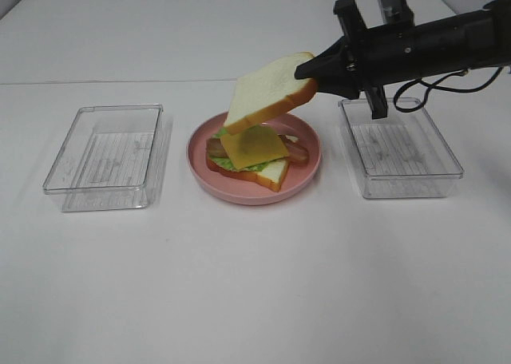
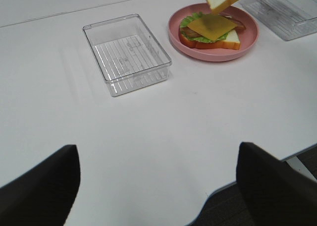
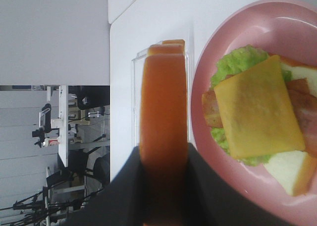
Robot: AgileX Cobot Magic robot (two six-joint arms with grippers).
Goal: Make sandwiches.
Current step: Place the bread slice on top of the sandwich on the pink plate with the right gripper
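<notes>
Stretching across everything is the white counter [image 1: 255, 300], w/ lots of bare surface toward the near edge and a seam line running along the back. Right arm [image 1: 431, 41] comes in from the right side, lying nearly level above the counter, wrist pointed toward the middle, cable looping under it. Two clear trays sit on the counter: left tray [image 1: 108, 158] just beside the plate, right tray [image 1: 399, 148] just beside the plate and partly under the arm. Pink plate [image 1: 307, 168] sits between them, roughly center. On the plate: open sandwich [image 1: 254, 152], bottom bread w/ lettuce, bacon and a cheese square on top, the cheese a bit skewed. Top bread slice [image 1: 267, 91] hangs tilted above the sandwich, low corner near the cheese; can't tell if it touches. Right end effector [image 1: 313, 69] is clamped on that slice's crust edge, fingers [image 3: 124, 186] pressed on both faces in the wrist view. Left end effector [image 2: 158, 186] hovers back near the counter's front edge, fingers spread wide apart, nothing between them, away from the left tray.
</notes>
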